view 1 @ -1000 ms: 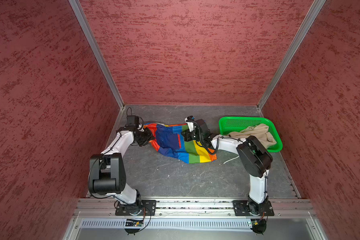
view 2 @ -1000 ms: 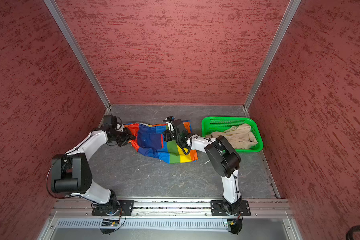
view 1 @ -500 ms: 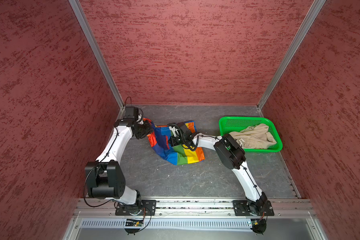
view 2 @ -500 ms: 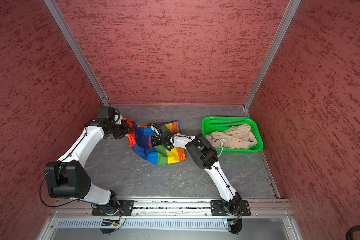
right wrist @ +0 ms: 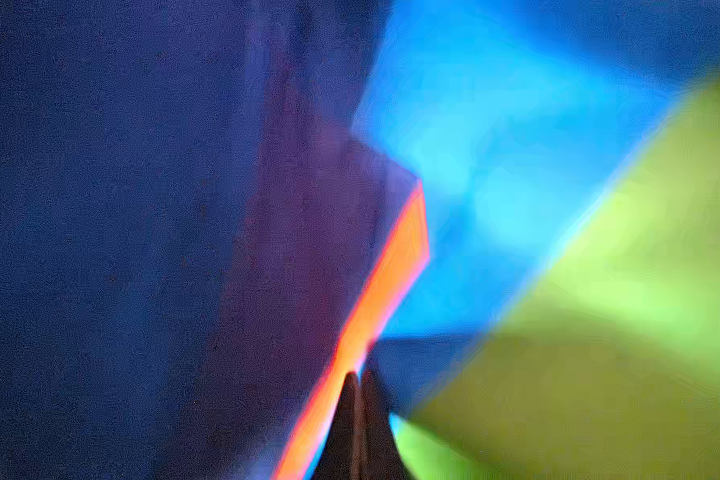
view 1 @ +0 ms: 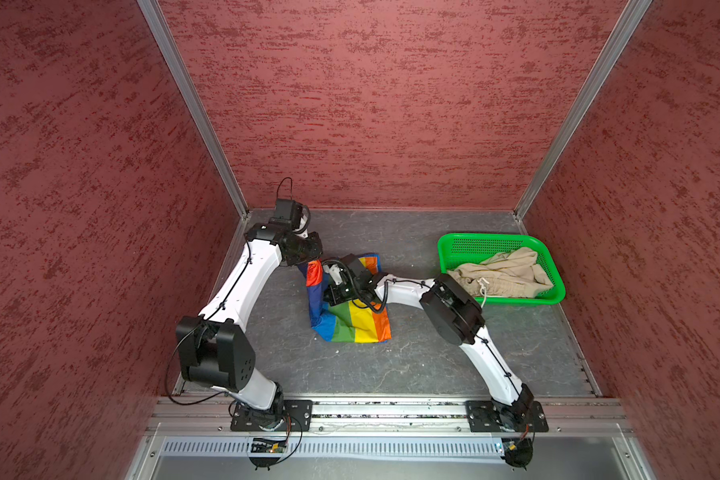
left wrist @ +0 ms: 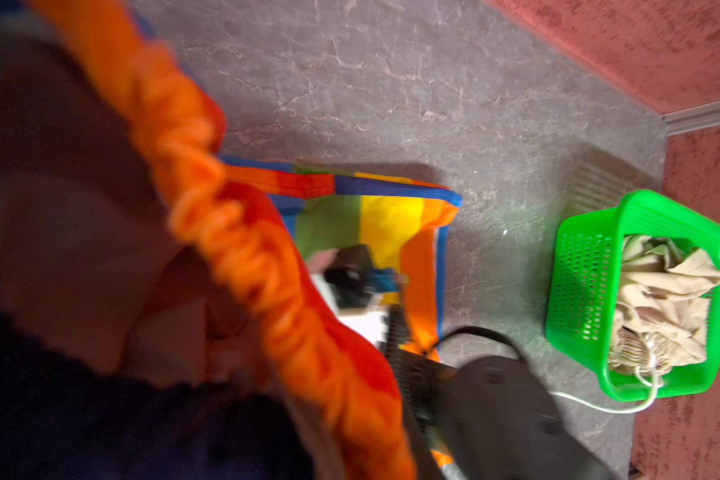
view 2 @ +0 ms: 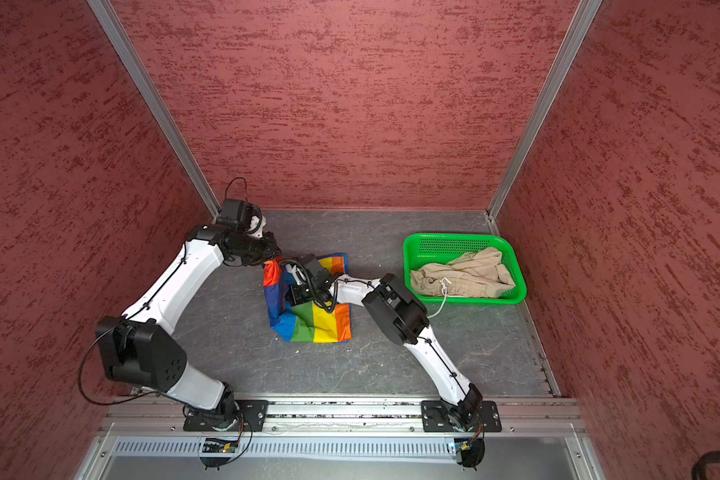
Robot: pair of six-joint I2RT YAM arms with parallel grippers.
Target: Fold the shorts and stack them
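grey table (view 1: 433, 365) bears a green basket (view 1: 495, 239) on its right; the rainbow shorts (view 1: 358, 324) lie half folded mid-table, apart from the basket; the beige shorts (view 1: 508, 270) sit crumpled inside the basket; left gripper (view 1: 313, 262) is clamped on the rainbow waistband, holding it raised; right gripper (right wrist: 358, 386) has its tips pressed together amid the rainbow cloth; whether any is pinched, cannot tell

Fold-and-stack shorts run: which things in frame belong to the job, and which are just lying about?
Job:
- rainbow-striped shorts, partly folded on the table
- beige shorts, crumpled in the basket, drawstring hanging over the rim

Just there:
- green perforated basket, only holding the beige pair
- gray table
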